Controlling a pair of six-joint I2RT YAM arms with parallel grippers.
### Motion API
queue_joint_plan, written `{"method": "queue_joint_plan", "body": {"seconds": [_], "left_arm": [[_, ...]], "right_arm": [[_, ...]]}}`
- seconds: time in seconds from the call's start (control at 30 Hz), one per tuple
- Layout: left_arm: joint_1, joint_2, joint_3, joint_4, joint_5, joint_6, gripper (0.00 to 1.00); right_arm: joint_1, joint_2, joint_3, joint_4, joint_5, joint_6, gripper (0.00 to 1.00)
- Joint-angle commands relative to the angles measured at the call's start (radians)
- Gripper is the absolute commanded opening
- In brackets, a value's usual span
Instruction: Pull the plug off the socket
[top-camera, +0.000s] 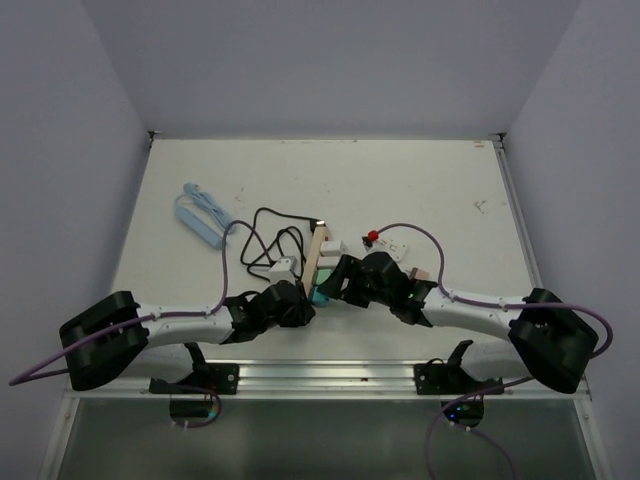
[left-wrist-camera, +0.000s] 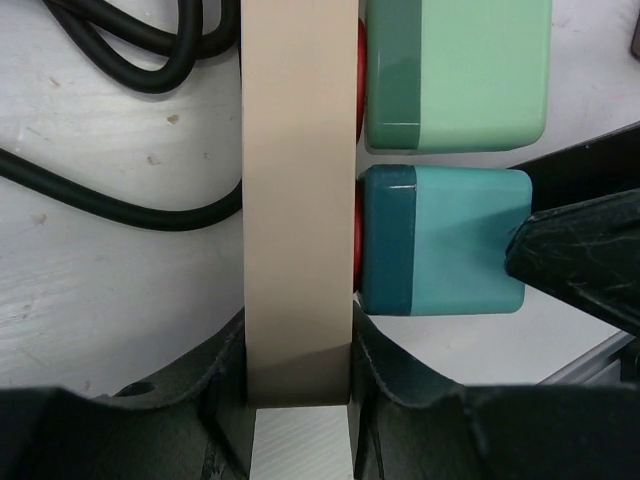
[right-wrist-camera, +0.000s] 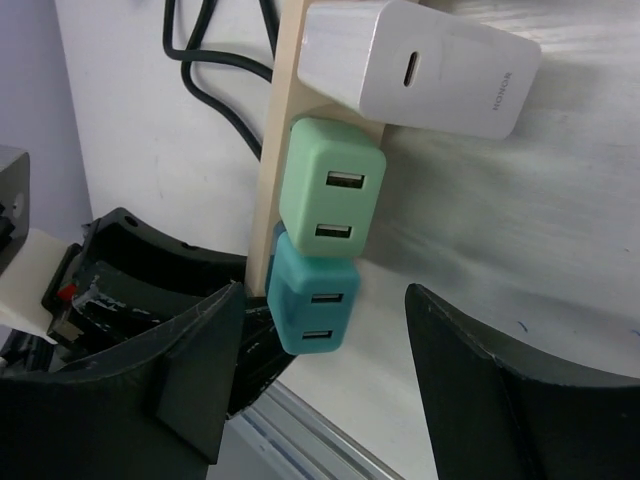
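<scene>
Nearest, the left end effector (left-wrist-camera: 300, 365) is clenched on the near end of the socket (left-wrist-camera: 298, 180), which lies on the desk (left-wrist-camera: 100, 300). The right end effector (right-wrist-camera: 325, 335) is released and straddles the teal plug (right-wrist-camera: 312, 300). An off-centre grip could catch the mint plug (right-wrist-camera: 332, 190) just beyond, or tilt the strip

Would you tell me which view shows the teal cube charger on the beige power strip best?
The right wrist view: the teal cube charger shows its front, both USB ports visible. The left wrist view shows one side only; the top view, a teal patch.
</scene>
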Motion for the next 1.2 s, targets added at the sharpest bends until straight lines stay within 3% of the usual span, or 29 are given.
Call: {"method": "queue_joint_plan", "body": {"seconds": [0.0, 0.37, 0.63, 1.0, 1.17], "left_arm": [[0.027, -0.037, -0.029, 0.072, -0.052, -0.044, 0.00], [0.050, -0.040, -0.070, 0.138, -0.051, -0.030, 0.00], [0.059, -0.041, -0.087, 0.164, -0.048, -0.026, 0.00], [0.076, -0.041, -0.116, 0.127, -0.064, -0.076, 0.00], [0.093, -0.041, -0.124, 0.078, -0.077, -0.118, 0.00]], "right_arm": [[-0.002, 0.043, 0.064, 0.117, -0.051, 0.036, 0.68], [0.002, 0.171, 0.120, 0.152, -0.153, 0.042, 0.64], [0.005, 0.233, 0.112, 0.217, -0.198, 0.050, 0.45], [0.002, 0.166, 0.114, 0.160, -0.192, 0.043, 0.01], [-0.007, 0.115, 0.101, 0.140, -0.186, 0.033, 0.00]]}}
